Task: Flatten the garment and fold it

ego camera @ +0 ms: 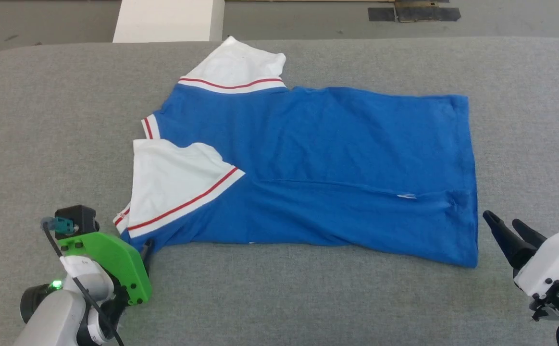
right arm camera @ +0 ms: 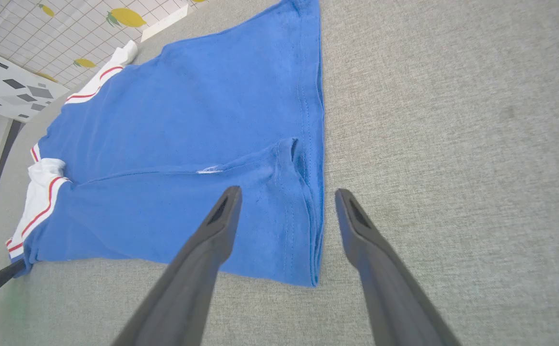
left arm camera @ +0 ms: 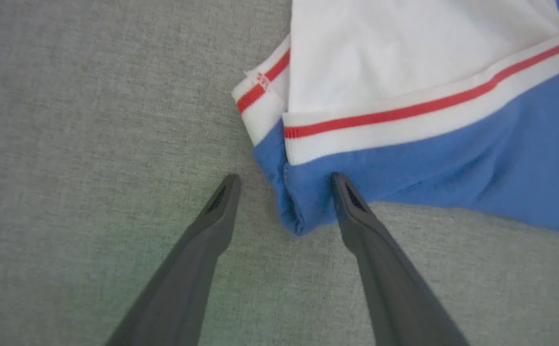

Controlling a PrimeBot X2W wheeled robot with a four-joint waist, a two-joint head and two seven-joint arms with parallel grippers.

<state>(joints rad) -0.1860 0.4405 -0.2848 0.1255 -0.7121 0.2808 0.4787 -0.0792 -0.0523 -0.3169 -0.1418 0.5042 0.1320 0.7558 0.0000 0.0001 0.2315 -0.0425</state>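
The garment (ego camera: 317, 158) lies on the grey table, a royal-blue jersey with its collar end to the left and its hem to the right. Its near long side is folded over the body, and a white sleeve (ego camera: 173, 185) with red-striped trim lies on top. The other white sleeve (ego camera: 236, 65) sticks out at the far edge. My left gripper (ego camera: 140, 252) is open at the near left corner of the garment (left arm camera: 428, 158), with that blue corner between its fingers (left arm camera: 356, 211). My right gripper (ego camera: 500, 218) is open, just right of the hem (right arm camera: 308, 144), holding nothing.
The grey padded table (ego camera: 279, 298) has bare cloth all round the jersey, narrowest at the far side. A white block (ego camera: 168, 19) stands beyond the far edge. Dark tape (ego camera: 414, 12) marks the floor behind.
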